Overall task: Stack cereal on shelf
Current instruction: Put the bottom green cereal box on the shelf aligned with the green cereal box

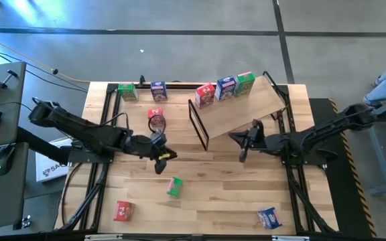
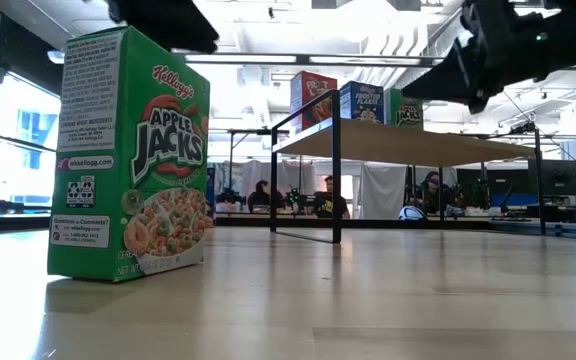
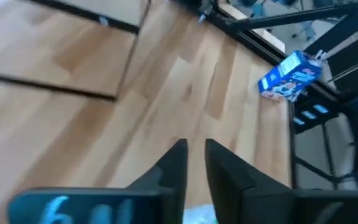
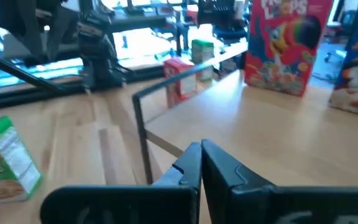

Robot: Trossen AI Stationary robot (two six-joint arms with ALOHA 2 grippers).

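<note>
The shelf (image 1: pixel 243 107) is a tilted plywood board with a black frame end (image 1: pixel 198 124). A red (image 1: pixel 205 94), a blue (image 1: pixel 226 87) and a green (image 1: pixel 245 83) cereal box stand along its far edge. A green cereal box (image 1: pixel 173 187) stands upright on the table well in front of the shelf, to the left. My left gripper (image 1: pixel 161 161) hovers just beyond it, slightly open (image 3: pixel 194 155) and holding nothing. My right gripper (image 1: pixel 242 144) is shut (image 4: pixel 201 155) and empty. It hangs at the shelf's near edge and points across the board toward the red box (image 4: pixel 288 46).
More cereal boxes sit on the table: green (image 1: pixel 127 92), blue (image 1: pixel 158 90) and red (image 1: pixel 155 114) at the far left, red (image 1: pixel 123 211) at the near left, and blue (image 1: pixel 269 217) lying at the near right. People sit in the room behind the table (image 2: pixel 323 195).
</note>
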